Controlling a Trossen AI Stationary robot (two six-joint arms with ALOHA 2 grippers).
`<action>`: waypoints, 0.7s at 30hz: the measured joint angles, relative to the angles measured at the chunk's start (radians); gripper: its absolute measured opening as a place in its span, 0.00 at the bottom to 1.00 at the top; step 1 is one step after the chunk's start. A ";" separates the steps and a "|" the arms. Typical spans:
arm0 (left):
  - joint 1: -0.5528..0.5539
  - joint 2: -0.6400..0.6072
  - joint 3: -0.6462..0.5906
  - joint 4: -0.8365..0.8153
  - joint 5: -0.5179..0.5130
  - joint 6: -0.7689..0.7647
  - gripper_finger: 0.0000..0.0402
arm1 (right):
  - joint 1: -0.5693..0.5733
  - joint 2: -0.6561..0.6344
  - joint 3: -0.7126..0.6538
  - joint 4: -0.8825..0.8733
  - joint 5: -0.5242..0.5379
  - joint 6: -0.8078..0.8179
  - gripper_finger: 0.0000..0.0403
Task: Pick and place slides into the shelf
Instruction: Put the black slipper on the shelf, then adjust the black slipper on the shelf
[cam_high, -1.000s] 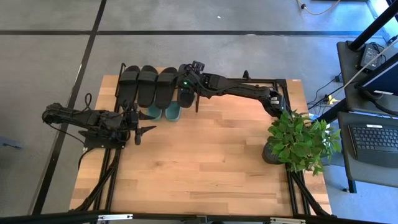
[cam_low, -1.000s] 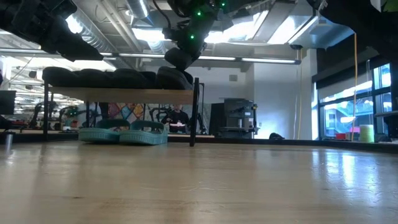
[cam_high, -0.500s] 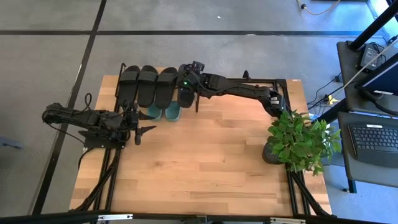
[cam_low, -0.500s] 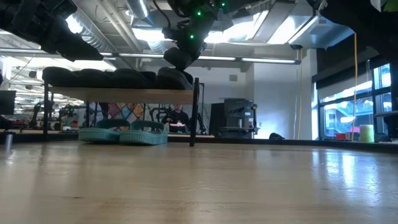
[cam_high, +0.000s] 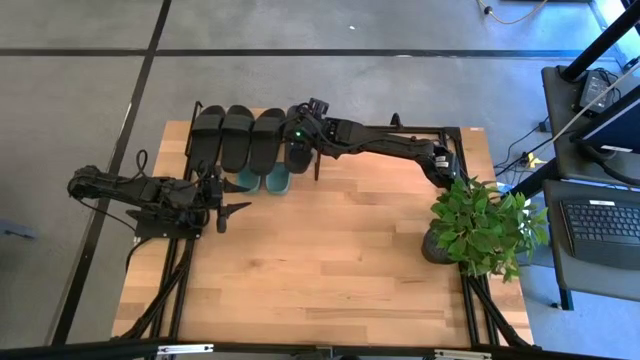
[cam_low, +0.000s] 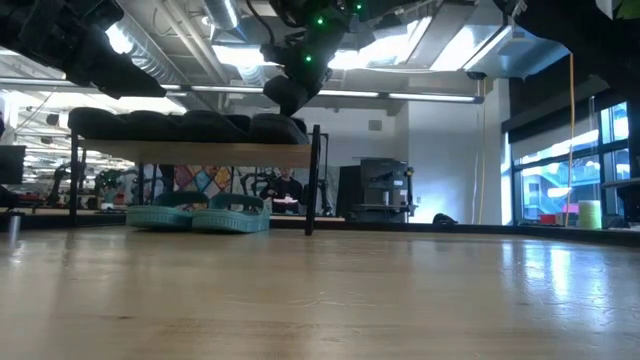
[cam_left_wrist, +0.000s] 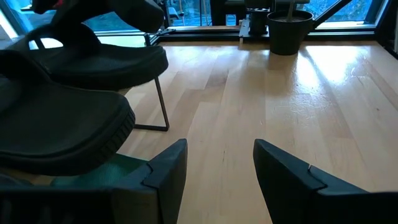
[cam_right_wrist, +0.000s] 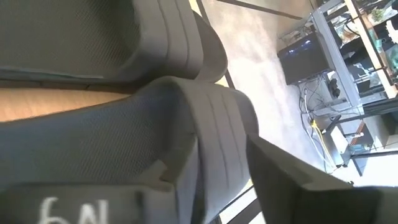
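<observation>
My right hand (cam_high: 297, 133) sits on the strap of the fourth black slide (cam_high: 300, 150), at the end of the shelf (cam_low: 200, 153) top board nearest that arm's base. In its wrist view the fingers (cam_right_wrist: 305, 180) straddle the strap (cam_right_wrist: 205, 130) with a little slack showing, so I judge the grip is loosening, not fully spread and not clearly pinching. The worry starts right there: if I lift away before the fingers clear the strap, a fingertip could hook it and drag the slide off the board's outer edge, just beside the corner post (cam_low: 316, 180). The next black slide (cam_high: 268, 138) lies touching it on the far side of the hand, so a sideways pull could shove the whole row of black slides (cam_low: 150, 124). Below, the two green slides (cam_low: 200, 214) rest under the board on the tabletop (cam_high: 330, 260), where a fallen slide would land. My left hand (cam_high: 235, 210) waits spread, close to the shelf front and that green pair; a careless reach could nudge the frame. The plant (cam_high: 480, 228) is well apart.
</observation>
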 joint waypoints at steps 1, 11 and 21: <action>0.000 0.000 0.000 0.000 0.000 0.000 0.44 | 0.000 0.000 0.000 0.000 0.000 0.004 0.35; 0.000 0.000 0.000 0.038 0.000 -0.023 0.44 | 0.026 -0.031 0.001 -0.012 0.031 0.008 0.50; 0.000 0.000 0.000 0.086 0.007 -0.023 0.44 | 0.088 -0.178 0.016 -0.168 0.034 0.034 0.51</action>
